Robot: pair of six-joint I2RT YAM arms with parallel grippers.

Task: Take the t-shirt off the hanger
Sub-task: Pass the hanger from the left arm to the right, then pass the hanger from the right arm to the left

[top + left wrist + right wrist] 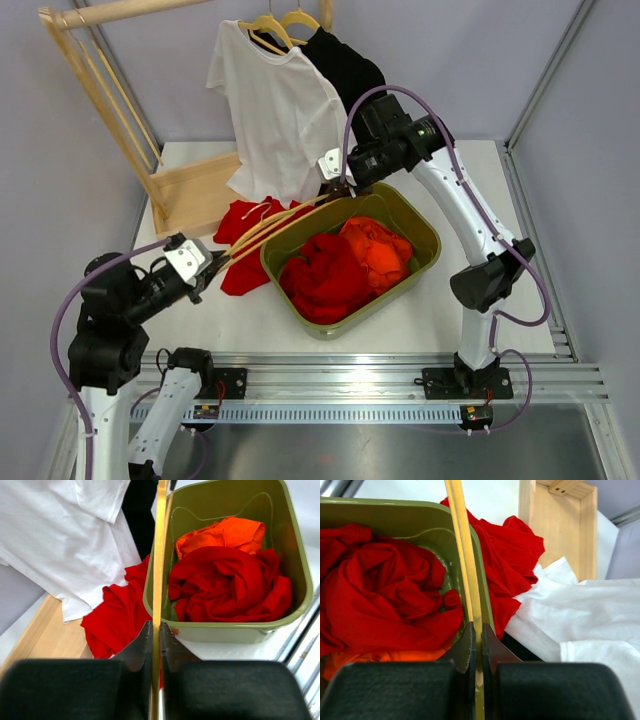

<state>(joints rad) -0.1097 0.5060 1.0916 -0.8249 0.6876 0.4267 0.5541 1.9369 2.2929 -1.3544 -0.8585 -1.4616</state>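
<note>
A pale wooden hanger (285, 225) is held level between both grippers, along the left rim of the green bin (432, 240). My left gripper (218, 262) is shut on its near end, seen edge-on in the left wrist view (159, 555). My right gripper (338, 190) is shut on its far end (462, 555). The red t-shirt (245, 225) lies crumpled on the table under and left of the hanger, against the bin (115, 615) (507, 560). I cannot tell whether any of it still hangs on the hanger.
The bin holds a red garment (330, 275) and an orange one (375, 245). A white t-shirt (275, 110) and a black one (345, 65) hang on hangers from the wooden rack (100, 90) at the back left, above its base board (195, 195).
</note>
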